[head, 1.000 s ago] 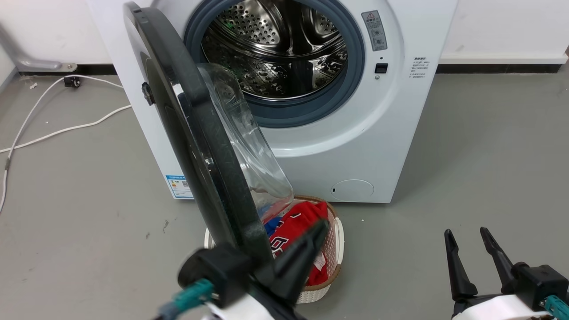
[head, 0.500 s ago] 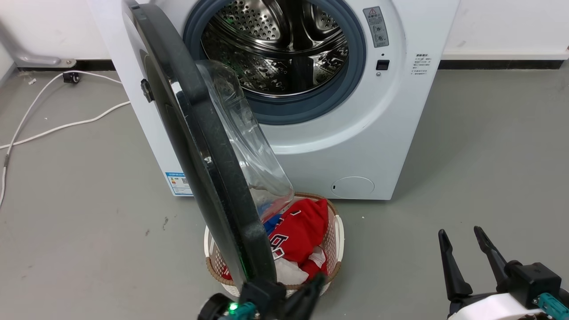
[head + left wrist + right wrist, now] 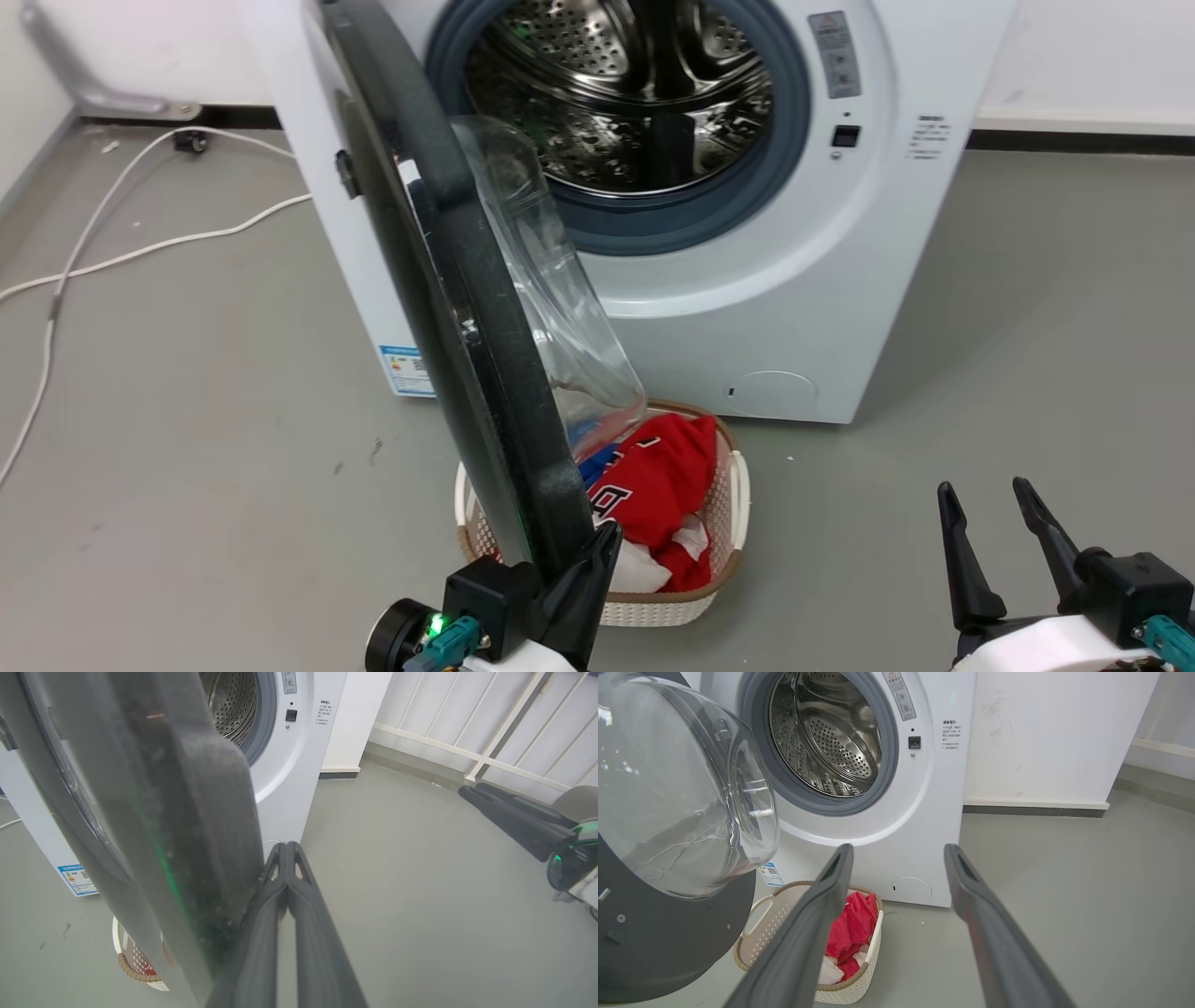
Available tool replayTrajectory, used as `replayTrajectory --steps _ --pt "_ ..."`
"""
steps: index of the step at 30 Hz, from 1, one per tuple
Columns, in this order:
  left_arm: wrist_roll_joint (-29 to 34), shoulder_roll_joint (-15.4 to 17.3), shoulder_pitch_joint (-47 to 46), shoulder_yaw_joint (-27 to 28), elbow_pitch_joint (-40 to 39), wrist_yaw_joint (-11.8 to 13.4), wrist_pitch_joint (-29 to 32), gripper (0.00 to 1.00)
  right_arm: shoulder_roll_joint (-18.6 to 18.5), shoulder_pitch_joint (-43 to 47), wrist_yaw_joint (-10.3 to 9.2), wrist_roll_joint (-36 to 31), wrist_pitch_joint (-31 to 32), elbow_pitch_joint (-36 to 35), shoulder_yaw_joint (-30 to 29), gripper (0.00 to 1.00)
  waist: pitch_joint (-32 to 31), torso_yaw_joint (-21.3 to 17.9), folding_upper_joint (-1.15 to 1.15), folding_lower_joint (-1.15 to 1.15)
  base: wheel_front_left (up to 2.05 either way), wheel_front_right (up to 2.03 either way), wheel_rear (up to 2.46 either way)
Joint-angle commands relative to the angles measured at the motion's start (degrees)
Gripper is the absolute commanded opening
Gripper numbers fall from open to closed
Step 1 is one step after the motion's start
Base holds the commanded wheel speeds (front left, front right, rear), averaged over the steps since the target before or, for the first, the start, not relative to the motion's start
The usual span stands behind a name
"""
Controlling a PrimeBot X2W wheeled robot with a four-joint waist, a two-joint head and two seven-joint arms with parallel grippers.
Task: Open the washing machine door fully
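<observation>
The white washing machine (image 3: 794,308) stands with its steel drum (image 3: 625,103) exposed. The washing machine door (image 3: 448,280) juts out towards me nearly edge-on, a black disc with a clear glass bowl (image 3: 560,317) on its right face. My left gripper (image 3: 607,537) is shut and empty, its fingers lying against the right side of the door's lower rim. In the left wrist view the shut gripper (image 3: 286,847) touches the door (image 3: 140,788) at its edge. My right gripper (image 3: 982,490) hangs open over the floor at the lower right, apart from the door (image 3: 668,933).
A white wicker basket (image 3: 738,504) of red clothes (image 3: 663,476) sits on the floor under the door's lower edge. White cables (image 3: 140,247) trail over the grey floor at the left. A white railing (image 3: 490,756) runs along the far right.
The camera has shifted, moving the whole scene rightward. My left gripper moved down and is now against the door's lower rim. The door's angle looks unchanged. The right gripper stayed open.
</observation>
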Motion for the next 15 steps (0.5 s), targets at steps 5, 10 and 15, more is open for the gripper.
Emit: replayTrajectory --steps 5,10,15 --pt "-0.2 0.3 -0.2 1.7 -0.4 1.4 -1.2 0.0 0.2 -0.6 -0.01 0.1 0.1 -0.1 -0.4 1.0 0.5 3.5 0.0 0.0 0.0 0.0 0.0" --pt "0.0 0.3 -0.7 1.9 -0.8 1.8 -2.1 0.0 0.1 -1.0 -0.01 -0.2 0.4 -0.6 -1.2 1.0 1.0 7.3 0.0 0.0 0.0 0.0 0.0" --pt "-0.4 0.0 -0.8 2.0 -0.7 2.3 -3.3 0.0 0.1 -1.3 -0.01 -0.3 0.5 -1.0 -1.4 1.0 1.3 11.2 0.0 0.0 0.0 0.0 0.0"
